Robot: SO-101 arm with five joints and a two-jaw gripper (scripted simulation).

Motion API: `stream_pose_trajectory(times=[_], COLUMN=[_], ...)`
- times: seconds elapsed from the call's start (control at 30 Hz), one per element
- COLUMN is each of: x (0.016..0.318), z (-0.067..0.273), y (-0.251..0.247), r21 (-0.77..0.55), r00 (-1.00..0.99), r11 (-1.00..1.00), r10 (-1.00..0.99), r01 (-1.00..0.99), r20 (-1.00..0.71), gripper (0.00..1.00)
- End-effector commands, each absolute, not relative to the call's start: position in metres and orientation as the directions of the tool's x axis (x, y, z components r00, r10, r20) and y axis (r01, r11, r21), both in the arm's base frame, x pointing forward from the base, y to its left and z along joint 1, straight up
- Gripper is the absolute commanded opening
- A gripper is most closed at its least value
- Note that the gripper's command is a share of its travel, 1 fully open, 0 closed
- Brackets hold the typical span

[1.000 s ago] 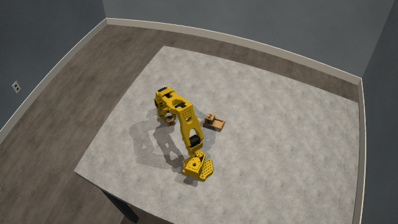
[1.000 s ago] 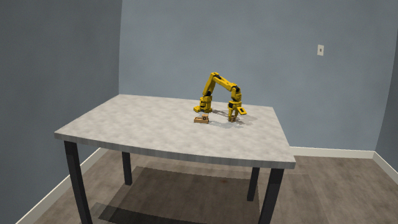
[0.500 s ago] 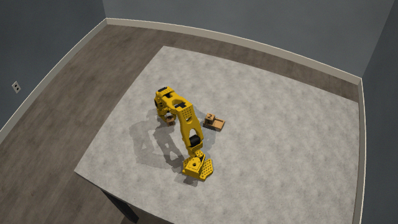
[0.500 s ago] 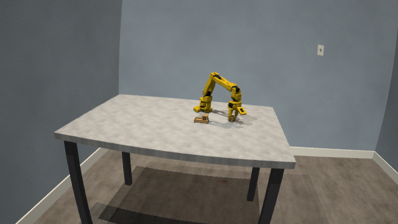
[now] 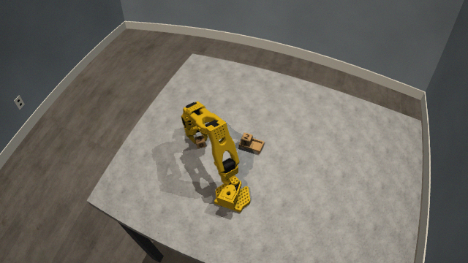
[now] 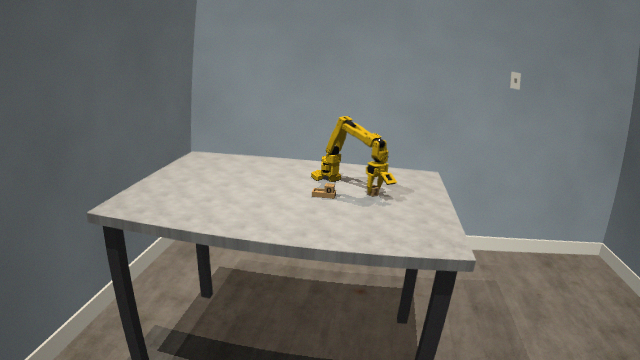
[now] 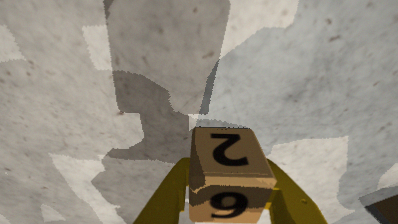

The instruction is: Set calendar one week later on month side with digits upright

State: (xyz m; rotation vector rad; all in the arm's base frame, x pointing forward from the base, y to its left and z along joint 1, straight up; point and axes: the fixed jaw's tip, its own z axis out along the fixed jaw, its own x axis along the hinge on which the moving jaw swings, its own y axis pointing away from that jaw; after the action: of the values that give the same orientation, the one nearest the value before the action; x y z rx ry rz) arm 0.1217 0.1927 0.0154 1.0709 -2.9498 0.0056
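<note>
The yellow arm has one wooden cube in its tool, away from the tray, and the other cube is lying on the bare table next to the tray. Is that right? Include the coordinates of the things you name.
Not quite: the other cube [image 5: 246, 137] [image 6: 329, 188] is in the tray [image 5: 257, 152] [image 6: 318, 195], at one end, as the top view shows. The rest stands.

Set against the earlier top and exterior pictures, any change in the gripper [image 5: 199, 140] [image 6: 374, 190] [image 7: 228, 172] or the cube [image 5: 200, 142] [image 6: 374, 191] [image 7: 227, 155] between its fingers is too small to tell. In the top view, both show at the same place to the eye, towards the left edge of the bench [image 5: 311, 164] [image 6: 270, 210]; in the exterior view, towards its right edge. The wrist view has no earlier picture to compare.
</note>
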Motion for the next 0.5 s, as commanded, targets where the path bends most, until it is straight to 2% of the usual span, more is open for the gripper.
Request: stream_pose_trajectory(times=[0.0, 0.47], x=[0.127, 0.123], z=[0.032, 0.066], y=[0.197, 0.199], r21=[0.013, 0.014], r00=[-0.768, -0.768], r11=[0.768, 0.768], r10=[-0.639, -0.639], r01=[-0.640, -0.640], r20=[-0.046, -0.046], gripper=[0.00, 0.00])
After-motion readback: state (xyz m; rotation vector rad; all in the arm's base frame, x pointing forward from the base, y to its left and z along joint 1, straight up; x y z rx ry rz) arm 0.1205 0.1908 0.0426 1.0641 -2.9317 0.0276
